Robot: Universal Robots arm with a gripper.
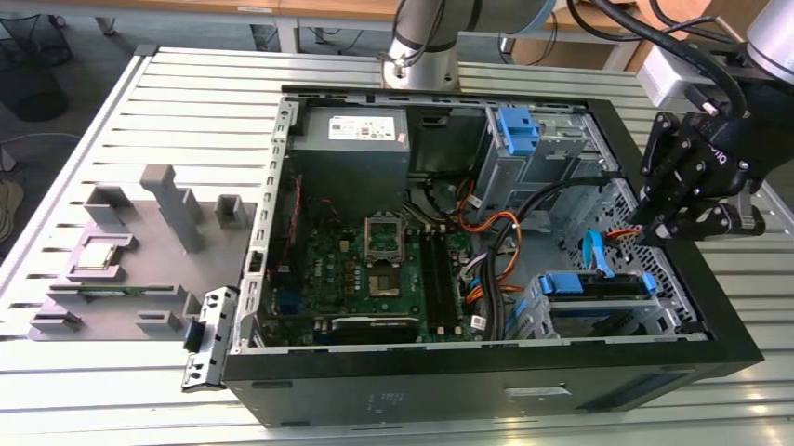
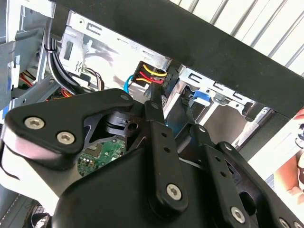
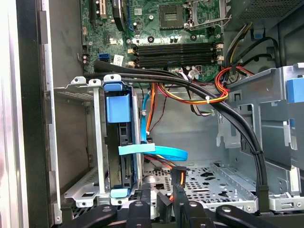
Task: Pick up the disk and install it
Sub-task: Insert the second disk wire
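Disk [image 3: 119, 142] sits edge-on in its cage at the computer case's [image 1: 496, 390] corner, mostly hidden; my gripper [image 1: 676, 228] hovers above, grip unclear.

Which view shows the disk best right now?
The first wrist view: the disk stands edge-on in its drive cage, blue carrier at both ends, a light-blue cable in front of it. The exterior view shows it smaller, seated in the cage below the end effector. In the second wrist view, I can't pick it out.
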